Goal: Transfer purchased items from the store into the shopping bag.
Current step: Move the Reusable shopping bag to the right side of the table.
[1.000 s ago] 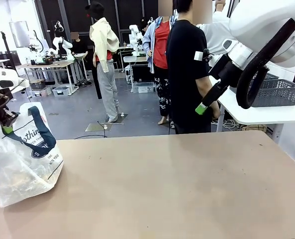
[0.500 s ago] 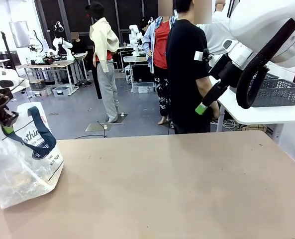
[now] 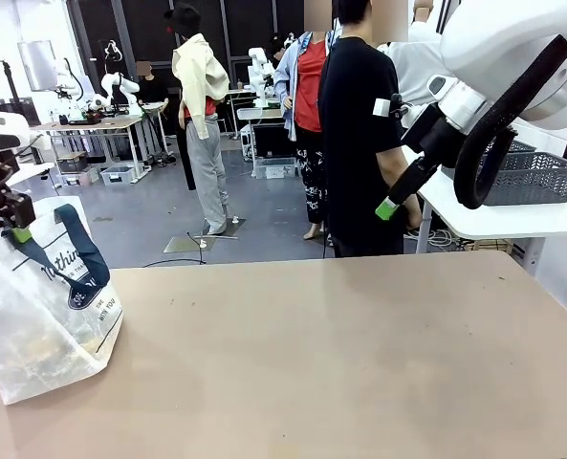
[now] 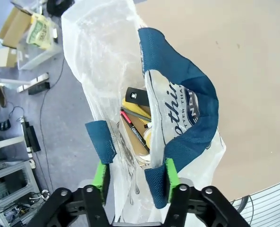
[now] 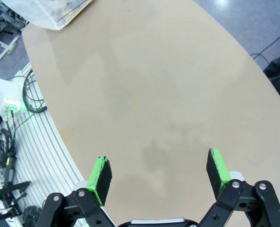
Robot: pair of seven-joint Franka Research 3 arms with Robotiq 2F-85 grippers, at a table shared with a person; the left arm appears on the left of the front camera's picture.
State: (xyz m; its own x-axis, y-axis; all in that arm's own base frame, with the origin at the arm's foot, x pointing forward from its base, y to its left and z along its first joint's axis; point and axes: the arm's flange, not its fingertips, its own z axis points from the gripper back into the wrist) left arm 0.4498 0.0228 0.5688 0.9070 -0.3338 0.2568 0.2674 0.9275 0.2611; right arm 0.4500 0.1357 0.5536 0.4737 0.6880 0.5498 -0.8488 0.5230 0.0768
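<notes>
The shopping bag (image 3: 44, 325) stands at the table's left edge, translucent white with navy handles (image 4: 196, 109). My left gripper (image 3: 17, 232) hangs at its top rim. In the left wrist view the left gripper (image 4: 137, 174) is open, its green pads apart on either side of the bag's (image 4: 106, 56) rim and a handle end. Inside lie purchased items: a brown notebook (image 4: 136, 135), a red-tipped pen (image 4: 126, 117) and a black item (image 4: 137, 97). My right gripper (image 5: 159, 171) is open and holds nothing, high over the bare table (image 5: 168, 94). The store, a dark grey slotted basket (image 3: 532, 177), sits on a white side table.
A person in black (image 3: 359, 143) stands at the table's (image 3: 340, 354) far side, back turned, next to my raised right gripper (image 3: 390, 206). The bag's corner (image 5: 55, 12) shows far off in the right wrist view.
My left gripper has opened from shut and risen slightly, letting go of the navy handle. The bag has settled a little. The right arm has not moved.
</notes>
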